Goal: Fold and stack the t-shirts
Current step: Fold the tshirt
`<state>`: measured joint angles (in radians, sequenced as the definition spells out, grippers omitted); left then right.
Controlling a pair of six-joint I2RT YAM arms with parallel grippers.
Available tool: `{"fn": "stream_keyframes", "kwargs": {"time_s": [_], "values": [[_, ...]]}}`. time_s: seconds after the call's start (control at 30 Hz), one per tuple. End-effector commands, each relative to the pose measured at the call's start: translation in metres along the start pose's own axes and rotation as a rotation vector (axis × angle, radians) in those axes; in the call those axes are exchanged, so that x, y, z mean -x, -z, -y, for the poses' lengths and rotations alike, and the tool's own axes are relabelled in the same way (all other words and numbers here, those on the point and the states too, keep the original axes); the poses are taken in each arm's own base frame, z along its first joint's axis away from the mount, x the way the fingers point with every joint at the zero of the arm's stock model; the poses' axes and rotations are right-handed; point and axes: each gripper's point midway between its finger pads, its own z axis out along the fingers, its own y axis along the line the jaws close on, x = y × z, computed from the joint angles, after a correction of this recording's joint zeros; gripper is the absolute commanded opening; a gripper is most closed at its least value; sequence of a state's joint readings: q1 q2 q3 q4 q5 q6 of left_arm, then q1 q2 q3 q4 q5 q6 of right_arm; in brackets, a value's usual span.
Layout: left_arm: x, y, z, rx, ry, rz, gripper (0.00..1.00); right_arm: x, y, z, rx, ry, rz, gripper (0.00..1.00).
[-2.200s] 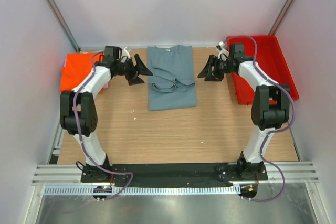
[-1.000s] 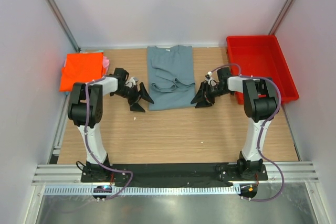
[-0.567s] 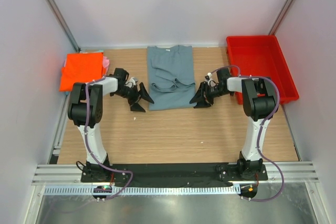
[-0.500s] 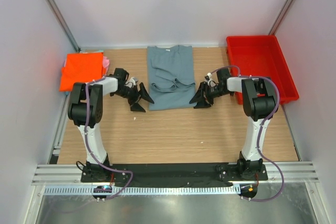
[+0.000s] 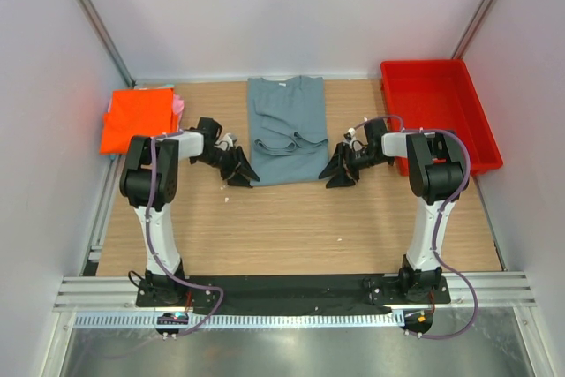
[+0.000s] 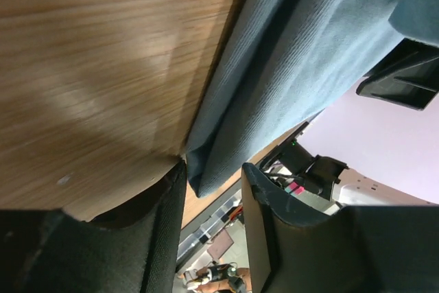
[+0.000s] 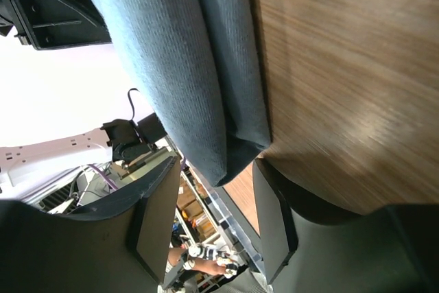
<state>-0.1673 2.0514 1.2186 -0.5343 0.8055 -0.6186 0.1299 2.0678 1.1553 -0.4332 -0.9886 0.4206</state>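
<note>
Label [image 5: 281, 83], small, white, illegible, at far neckline of grey-blue t-shirt [image 5: 287, 125]

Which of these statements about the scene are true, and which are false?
1. The red bin stands on the right side of the table. True.
2. The grey-blue t-shirt lies inside the red bin. False: it lies on the table, left of the bin.
3. The orange t-shirt lies at the far left. True.
4. The right gripper hovers above the red bin. False: it is at the grey-blue t-shirt's near right corner.
</note>
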Motion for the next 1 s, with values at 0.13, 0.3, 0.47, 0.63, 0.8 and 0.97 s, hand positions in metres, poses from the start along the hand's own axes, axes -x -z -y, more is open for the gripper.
{"fn": "stream_keyframes", "kwargs": {"time_s": [0.13,0.3,0.47,0.63,0.8,0.97], "values": [[0.018,-0.018,-0.031,0.122,-0.042,0.054,0.39,0.006,-0.009,0.041,-0.164,0.013,0.042,0.52],[0.026,-0.019,-0.033,0.147,-0.039,0.064,0.42,0.015,-0.007,0.046,-0.187,0.02,0.069,0.51],[0.028,-0.018,-0.032,0.151,-0.045,0.063,0.34,0.027,-0.001,0.052,-0.211,0.011,0.109,0.49],[0.022,-0.014,-0.031,0.147,-0.051,0.073,0.28,0.036,0.002,0.054,-0.2,0.009,0.145,0.4],[0.022,-0.012,-0.03,0.14,-0.059,0.085,0.18,0.047,0.004,0.055,-0.211,0.045,0.201,0.37],[0.021,-0.012,-0.029,0.136,-0.061,0.084,0.2,0.05,0.001,0.054,-0.186,0.024,0.208,0.44]]}}
